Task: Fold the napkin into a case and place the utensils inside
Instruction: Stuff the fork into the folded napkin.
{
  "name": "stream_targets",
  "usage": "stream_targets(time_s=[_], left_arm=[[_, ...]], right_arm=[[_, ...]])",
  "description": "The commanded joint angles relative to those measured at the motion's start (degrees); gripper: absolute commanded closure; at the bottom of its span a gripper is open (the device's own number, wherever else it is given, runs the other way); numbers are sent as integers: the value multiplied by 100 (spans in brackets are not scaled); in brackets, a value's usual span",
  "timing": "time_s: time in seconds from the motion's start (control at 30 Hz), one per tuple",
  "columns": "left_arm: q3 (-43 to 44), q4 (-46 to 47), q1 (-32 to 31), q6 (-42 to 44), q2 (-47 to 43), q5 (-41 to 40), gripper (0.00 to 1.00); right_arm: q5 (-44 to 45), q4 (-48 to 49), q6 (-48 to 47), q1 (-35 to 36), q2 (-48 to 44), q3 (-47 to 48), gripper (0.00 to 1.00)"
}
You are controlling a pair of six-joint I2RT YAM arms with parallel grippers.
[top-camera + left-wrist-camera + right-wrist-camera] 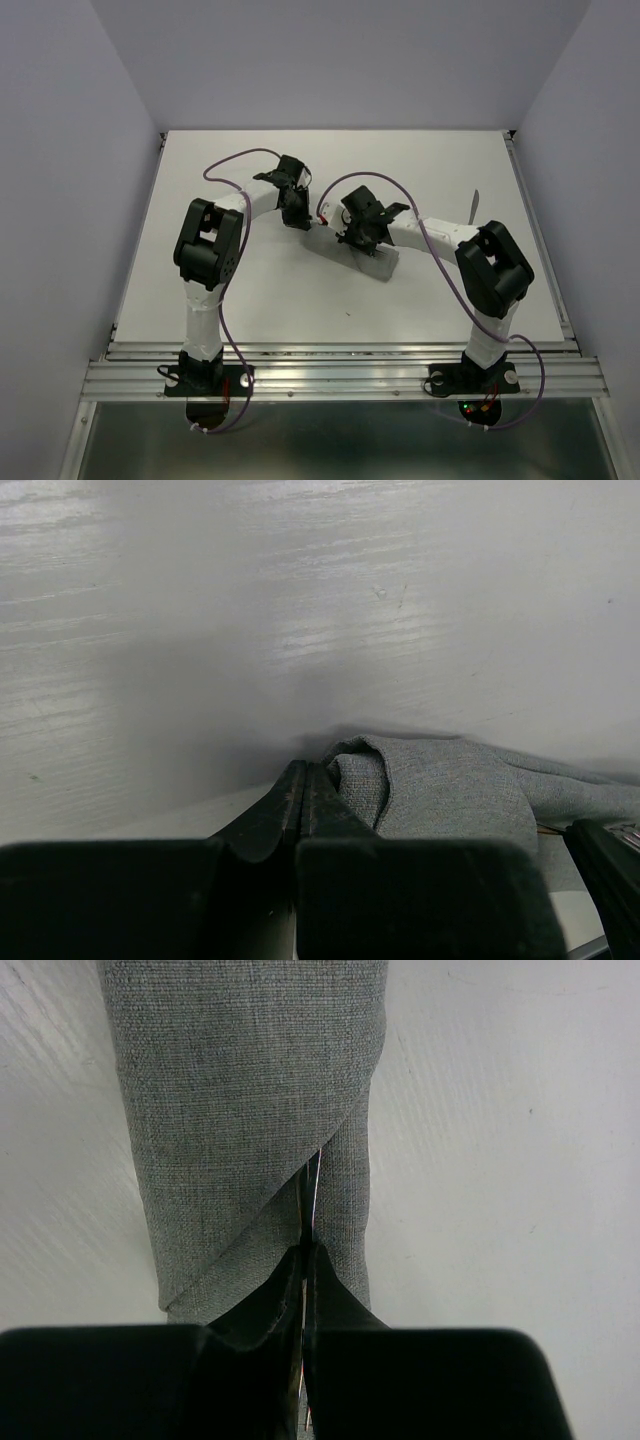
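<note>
One layered grey case (250, 1110) sheathes a silver utensil (312, 1200).

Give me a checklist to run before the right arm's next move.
1. The right gripper is shut on a utensil: ok.
2. That utensil's tip sits at the slit of the case: ok.
3. The left gripper is shut at the case's end: ok. Cloth pinched: cannot tell.
4. Fork or knife in the grip: cannot tell.
5. The second utensil lies on the table, apart from the case: ok.
</note>
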Motion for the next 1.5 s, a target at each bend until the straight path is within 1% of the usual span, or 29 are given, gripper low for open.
stream_targets(time_s=[0.0,0.27,0.57,1.23,1.27,1.3,1.37,1.43,1.47], left_arm=[[90,-228,-56,62,-96,63,95],[143,-254,-82,71,-78,81,95],[293,-307,-117,79,-8,125,95],[196,-334,-135,97,-96,98,95],[196,-325,-135,97,-96,98,95],[205,-333,-135,114,-96,98,95],[231,-351,-135,132,-87,81,95],[257,-369,-135,150,-70,81,95],[266,-386,-135,167,-61,72,95]], right_arm=[[-57,262,62,48,-112,6,99],[-171,271,62,48,55,147,99],[-74,262,-88,48,178,270,99],[-4,183,-369,48,503,552,99],[22,183,-360,48,503,551,97],[66,191,-343,48,495,534,89],[67,183,-334,48,468,508,80],[67,191,-342,48,425,481,79],[241,191,-334,48,407,464,78]])
